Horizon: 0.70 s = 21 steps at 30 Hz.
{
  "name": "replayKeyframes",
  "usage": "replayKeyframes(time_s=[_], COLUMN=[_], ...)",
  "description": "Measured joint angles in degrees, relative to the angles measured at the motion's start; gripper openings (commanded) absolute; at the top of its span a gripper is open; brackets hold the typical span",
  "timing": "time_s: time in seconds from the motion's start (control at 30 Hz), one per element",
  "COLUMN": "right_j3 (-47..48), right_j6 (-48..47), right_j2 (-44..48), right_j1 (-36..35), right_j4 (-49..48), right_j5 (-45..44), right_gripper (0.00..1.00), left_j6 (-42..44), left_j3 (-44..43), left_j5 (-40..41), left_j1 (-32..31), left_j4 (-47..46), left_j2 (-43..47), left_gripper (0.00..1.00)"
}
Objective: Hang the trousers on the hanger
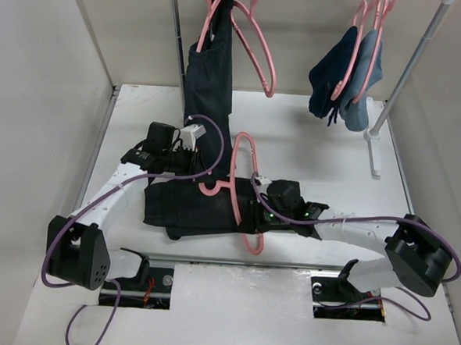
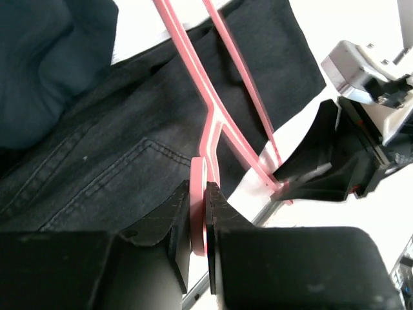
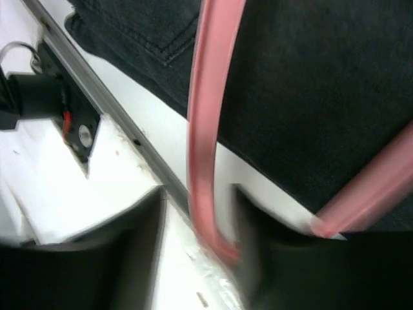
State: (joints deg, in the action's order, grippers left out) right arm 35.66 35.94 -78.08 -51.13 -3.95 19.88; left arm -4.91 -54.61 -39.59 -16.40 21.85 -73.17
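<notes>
The black trousers (image 1: 185, 210) lie folded on the table in front of the arms, and also show in the left wrist view (image 2: 129, 142) and the right wrist view (image 3: 310, 84). The pink hanger (image 1: 235, 204) lies across them. My left gripper (image 1: 201, 180) is shut on the hanger's curled hook, seen close up in the left wrist view (image 2: 205, 187) with the hanger (image 2: 210, 123) running away from it. My right gripper (image 1: 258, 213) is at the hanger's near end. In its blurred view (image 3: 197, 189) the jaws stand apart with the hanger's bar (image 3: 203, 129) between them.
A dark teal-black pair (image 1: 209, 69) hangs on a pink hanger at the back, reaching down to the table. A navy-blue garment (image 1: 346, 78) hangs at the back right by a rack pole (image 1: 400, 81). A metal rail (image 3: 97, 90) runs along the table's near edge.
</notes>
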Motion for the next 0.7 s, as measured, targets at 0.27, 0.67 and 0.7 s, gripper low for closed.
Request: replayKeyframes(time_s=[0.27, 0.67, 0.7], right_j3=[8.0, 2.4, 1.2], right_j6=[0.6, 8.7, 8.7], right_j2=[5.4, 11.4, 10.3], right_j1=[0.9, 30.8, 31.1], right_j4=[13.1, 32.2, 32.2], right_j5=[-8.7, -20.0, -19.3], right_gripper=[1.00, 1.00, 0.98], left_j6=[-2.1, -2.7, -2.7], left_j3=[0.5, 0.5, 0.5], left_j5=[8.0, 11.0, 11.0], left_j1=[0.0, 0.0, 0.0], left_j4=[1.6, 2.4, 2.4], left_j2=[1.9, 1.9, 1.9], left_gripper=[0.00, 0.00, 0.00])
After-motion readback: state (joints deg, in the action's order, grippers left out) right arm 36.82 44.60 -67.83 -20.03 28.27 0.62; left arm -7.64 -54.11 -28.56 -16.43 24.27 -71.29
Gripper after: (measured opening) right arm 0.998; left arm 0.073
